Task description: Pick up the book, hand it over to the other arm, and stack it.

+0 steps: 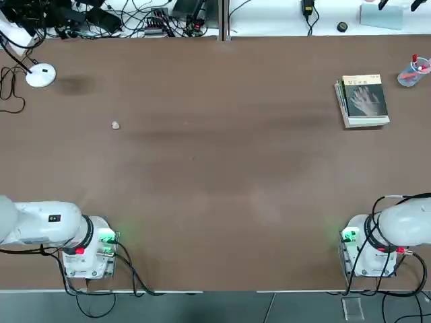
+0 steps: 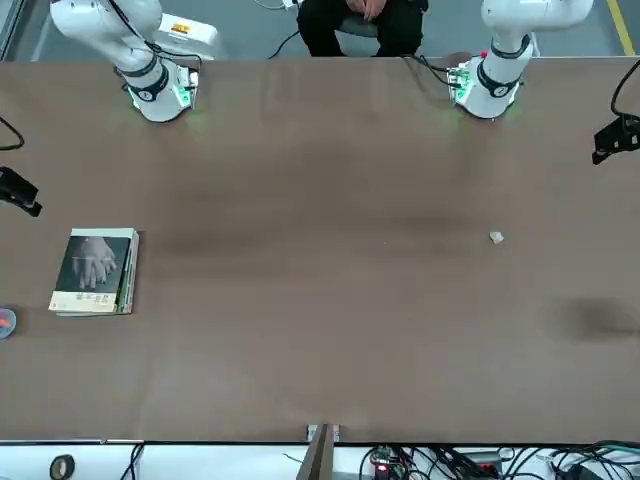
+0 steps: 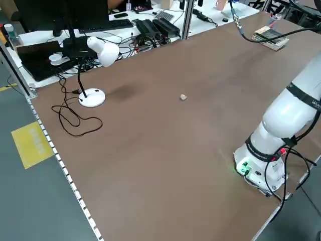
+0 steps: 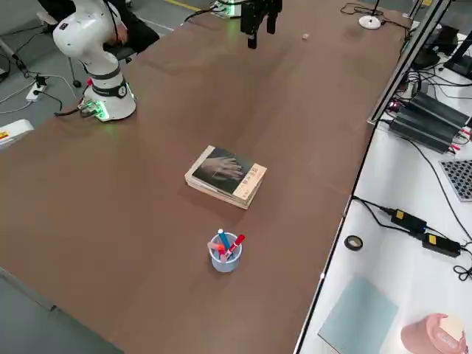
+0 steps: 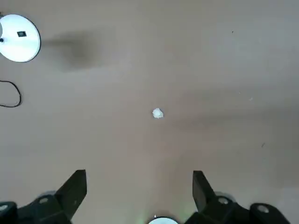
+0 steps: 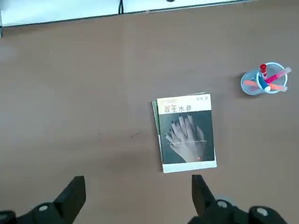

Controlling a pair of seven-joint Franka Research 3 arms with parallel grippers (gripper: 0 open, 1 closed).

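Now book (image 1: 364, 99) lies flat atop stack of books (image 4: 223, 186) at far right of table (image 1: 215, 175), beside pen cup (image 1: 412, 72). My left gripper (image 5: 139, 196) and right gripper (image 6: 138, 198) both wide, empty, raised high. Stacked state already shows; nothing visibly left.

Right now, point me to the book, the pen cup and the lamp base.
book (image 6: 188, 135): right wrist view, middle of the top cover, on the hand picture.
pen cup (image 4: 224, 255): right side view, front wall of the blue cup.
lamp base (image 1: 40, 75): top view, centre of the round white foot.
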